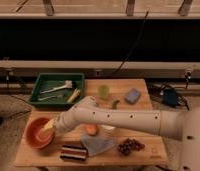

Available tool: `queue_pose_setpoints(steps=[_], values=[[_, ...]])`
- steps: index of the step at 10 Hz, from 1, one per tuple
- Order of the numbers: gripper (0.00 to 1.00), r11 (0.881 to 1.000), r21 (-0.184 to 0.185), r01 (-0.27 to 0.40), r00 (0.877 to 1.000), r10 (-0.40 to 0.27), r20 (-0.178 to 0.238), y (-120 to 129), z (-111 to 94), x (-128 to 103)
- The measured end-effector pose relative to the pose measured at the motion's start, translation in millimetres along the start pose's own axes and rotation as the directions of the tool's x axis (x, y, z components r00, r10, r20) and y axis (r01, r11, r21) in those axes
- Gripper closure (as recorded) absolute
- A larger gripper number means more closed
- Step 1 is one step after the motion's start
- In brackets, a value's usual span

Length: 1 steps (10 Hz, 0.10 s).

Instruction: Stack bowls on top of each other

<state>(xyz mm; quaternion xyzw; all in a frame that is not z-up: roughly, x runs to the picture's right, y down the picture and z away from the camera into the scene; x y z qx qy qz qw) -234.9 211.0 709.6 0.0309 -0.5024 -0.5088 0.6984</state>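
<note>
End effector (47,128) sits at orange bowl (33,138).

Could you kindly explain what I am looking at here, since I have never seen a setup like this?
This is a single camera view looking down on a wooden table. The long white tube is a robot arm reaching from the right towards the left. Its end effector, the part that grasps, sits over the orange bowl at the table's left end. Only this one bowl is plainly visible. Behind it is a green tray holding utensils. Elsewhere lie a green cup, a blue sponge, grapes, a grey cloth and a striped object. The job is stacking bowls.
</note>
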Motion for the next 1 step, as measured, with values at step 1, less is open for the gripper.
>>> queue_pose_setpoints(steps=[1], values=[[0.20, 1.000, 0.000, 0.000, 1.000, 0.000, 0.000, -0.1, 0.1, 0.0]])
